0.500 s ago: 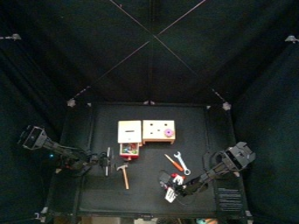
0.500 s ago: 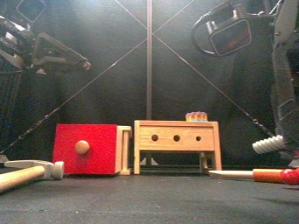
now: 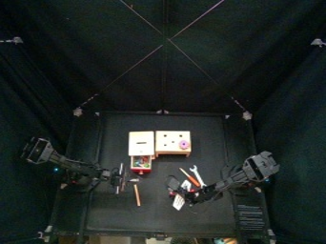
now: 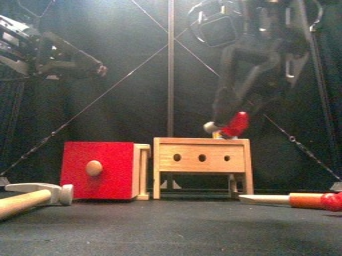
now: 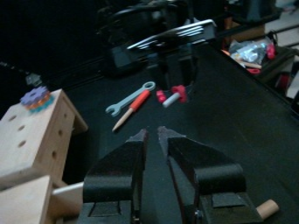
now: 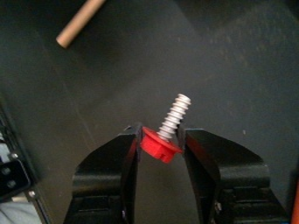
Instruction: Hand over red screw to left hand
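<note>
Left arm sits at far left of desk (image 3: 152, 221), raised above the surface. Left gripper (image 5: 156, 138) looks nearly together in its wrist view, only a thin slit between the jaws, nothing held. Hammer (image 4: 30, 196) lies on desk at front left w/ wooden handle toward the camera. Next along, red box (image 4: 104, 170) w/ a round knob on its face, touching the wooden block (image 4: 202, 163), which has three holes in its side and stands on short legs. Small multicolour piece (image 5: 35, 99) sits on top of the block. On desk right of block, silver wrench (image 5: 132, 99) lies flat.

Right arm comes in from right, its gripper (image 6: 163, 147) lifted off the desk. Jaws clamped on the red screw (image 6: 162, 143) by its red head, silver threaded shaft sticking out past the fingertips. In front view the screw hangs above the block's right end, clear of it. Orange-handled tool (image 4: 318, 200) lies on desk at far right.
</note>
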Available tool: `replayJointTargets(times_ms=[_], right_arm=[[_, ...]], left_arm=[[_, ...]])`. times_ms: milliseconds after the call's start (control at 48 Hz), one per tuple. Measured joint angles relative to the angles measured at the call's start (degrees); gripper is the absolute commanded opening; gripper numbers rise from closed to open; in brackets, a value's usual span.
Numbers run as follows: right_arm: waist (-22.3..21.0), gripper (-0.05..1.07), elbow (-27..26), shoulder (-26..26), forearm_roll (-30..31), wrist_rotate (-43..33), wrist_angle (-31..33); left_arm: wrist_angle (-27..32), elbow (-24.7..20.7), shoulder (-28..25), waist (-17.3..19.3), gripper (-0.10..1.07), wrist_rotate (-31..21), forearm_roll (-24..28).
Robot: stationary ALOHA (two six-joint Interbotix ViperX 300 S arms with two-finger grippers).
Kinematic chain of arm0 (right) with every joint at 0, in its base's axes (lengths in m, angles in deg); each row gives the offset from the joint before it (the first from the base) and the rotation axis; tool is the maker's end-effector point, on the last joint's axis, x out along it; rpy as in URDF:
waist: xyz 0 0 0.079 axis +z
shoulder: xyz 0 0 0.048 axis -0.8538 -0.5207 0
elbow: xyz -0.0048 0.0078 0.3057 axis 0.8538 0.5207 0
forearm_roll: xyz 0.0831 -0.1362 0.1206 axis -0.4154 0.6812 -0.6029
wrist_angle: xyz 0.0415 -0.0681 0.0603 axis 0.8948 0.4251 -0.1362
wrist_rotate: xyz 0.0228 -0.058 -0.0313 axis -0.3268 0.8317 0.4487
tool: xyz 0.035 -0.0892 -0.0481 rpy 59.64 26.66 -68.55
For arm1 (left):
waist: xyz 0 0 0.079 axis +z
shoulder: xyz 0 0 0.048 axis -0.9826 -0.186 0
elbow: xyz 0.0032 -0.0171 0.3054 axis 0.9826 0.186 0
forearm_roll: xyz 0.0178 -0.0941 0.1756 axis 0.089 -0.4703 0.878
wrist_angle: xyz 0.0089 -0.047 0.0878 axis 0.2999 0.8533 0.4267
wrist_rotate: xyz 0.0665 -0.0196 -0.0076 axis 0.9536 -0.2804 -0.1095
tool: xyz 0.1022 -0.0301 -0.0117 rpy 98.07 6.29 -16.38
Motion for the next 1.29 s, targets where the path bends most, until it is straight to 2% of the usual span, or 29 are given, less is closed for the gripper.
replayJointTargets(times_ms=[146,333,521,625,750,1062,1292], right_arm=[[-3.4,0.62,-0.4,0.1,0.9,-0.2,-7.9],[-5.8,0.62,-0.4,0.0,1.2,-0.3,-15.5],[-7.6,0.62,-0.4,0.0,1.0,-0.3,-20.5],[-8.3,0.62,-0.4,0.0,1.0,-0.3,-20.9],[-8.8,0.62,-0.4,0.0,1.0,-0.5,-21.0],[-9.8,0.62,-0.4,0.0,0.4,-0.6,-21.0],[-10.5,0.62,-0.4,0.0,-0.9,-0.6,-21.0]], left_arm=[[0.0,-2.7,-5.1,1.1,0.64,2.8,2.9],[0.0,-5.0,-8.3,2.2,0.66,8.3,3.3],[0.0,-6.5,-10.8,3.2,0.81,15.9,0.8],[0.0,-7.1,-11.8,3.2,0.88,19.0,-0.8],[0.0,-7.7,-12.6,3.1,0.88,21.0,-1.8],[0.0,-10.1,-15.5,2.7,0.87,21.2,-2.0],[0.0,-10.5,-15.6,2.5,0.84,21.1,-2.0]])
